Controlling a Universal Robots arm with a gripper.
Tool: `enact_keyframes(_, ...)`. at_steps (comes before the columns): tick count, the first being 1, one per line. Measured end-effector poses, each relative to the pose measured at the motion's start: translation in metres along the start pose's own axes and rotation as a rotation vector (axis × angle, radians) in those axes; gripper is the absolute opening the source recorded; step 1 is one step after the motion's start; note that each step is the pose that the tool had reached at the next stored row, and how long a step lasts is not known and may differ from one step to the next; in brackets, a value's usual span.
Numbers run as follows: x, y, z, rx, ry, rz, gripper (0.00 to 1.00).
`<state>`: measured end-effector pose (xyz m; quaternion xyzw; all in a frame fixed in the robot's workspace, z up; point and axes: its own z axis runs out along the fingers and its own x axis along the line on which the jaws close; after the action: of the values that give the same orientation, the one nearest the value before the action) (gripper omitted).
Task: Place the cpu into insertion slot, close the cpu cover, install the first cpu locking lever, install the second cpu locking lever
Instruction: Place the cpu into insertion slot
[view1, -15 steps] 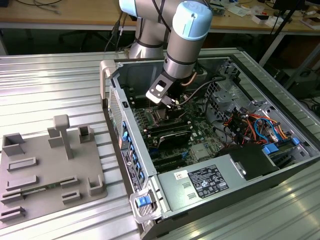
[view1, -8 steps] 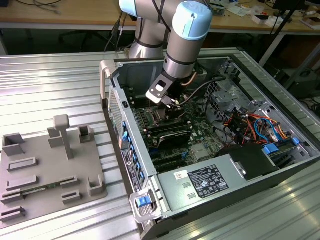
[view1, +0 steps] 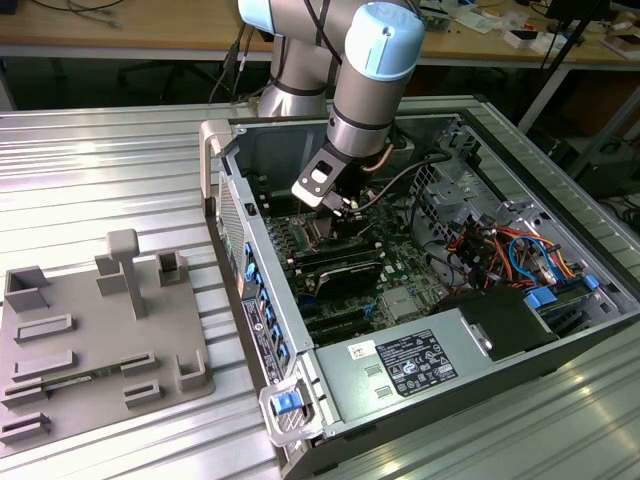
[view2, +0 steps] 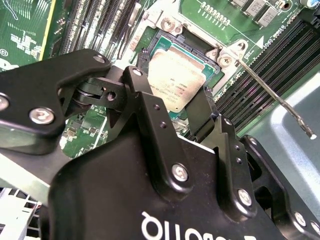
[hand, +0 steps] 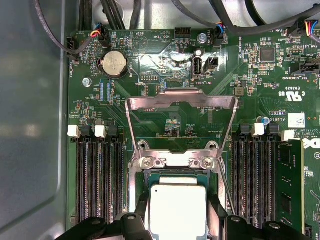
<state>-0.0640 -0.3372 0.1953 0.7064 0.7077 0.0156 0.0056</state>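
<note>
Grey steel computer case (view1: 255, 290) lies open on its side, the arm reaching down to its green motherboard (hand: 240, 65). The silver cpu cover (hand: 181, 97) stands swung back, clear of the insertion slot (view2: 190, 49). The gripper (hand: 178, 222) pinches the cpu (hand: 177, 207) by two opposite edges, squarely over the slot and apparently level with its rim. A locking lever (view2: 274, 94) juts free beside it.

Exterior view above the case (view1: 250, 290); both wrist views close over the cpu (view2: 172, 80) (hand: 177, 210)

One cpu (hand: 178, 211), one cpu cover (hand: 200, 97) (open)
</note>
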Motion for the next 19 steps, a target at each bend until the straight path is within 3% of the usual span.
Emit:
enact_keyframes(4, 0.0003, 0.0001, 0.0006, -0.0007, 0.0017, 0.0, 0.55)
enact_keyframes(5, 0.0002, 0.0001, 0.0005, -0.0007, 0.0009, 0.0, 0.62)
enact_keyframes(19, 0.0001, 0.0001, -0.0033, -0.0003, 0.0005, 0.0, 0.62)
